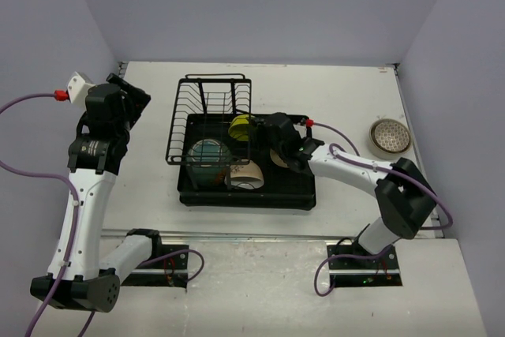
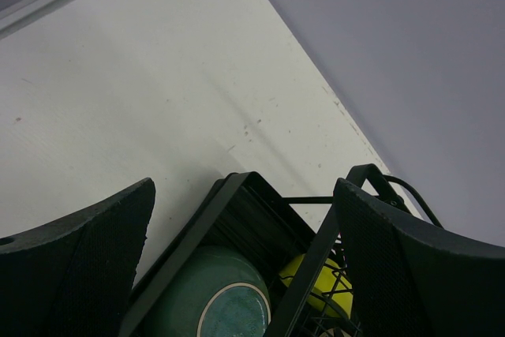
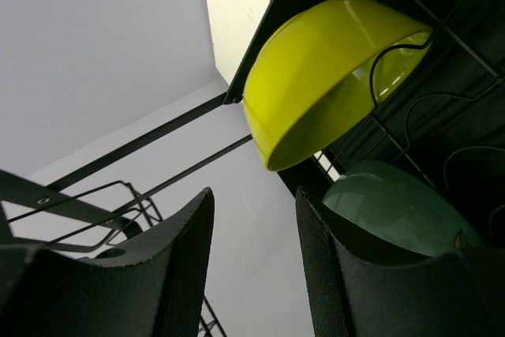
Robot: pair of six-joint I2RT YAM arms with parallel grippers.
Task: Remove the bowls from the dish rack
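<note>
A faintly scuffed white desk (image 1: 347,92) fills the middle of the frame. Plain pale lavender walls enclose it: back wall (image 1: 260,5) across the top, left wall (image 1: 39,29) upper left, right wall (image 1: 465,53) upper right. Soft, even light.

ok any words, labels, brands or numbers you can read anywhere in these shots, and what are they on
No text can be read in any view.
Small white marking on the left arm, on its black joint: too small and blurred to read.
No lettering shows on the yellow-green bowl, the teal bowl or the dish rack.
</note>
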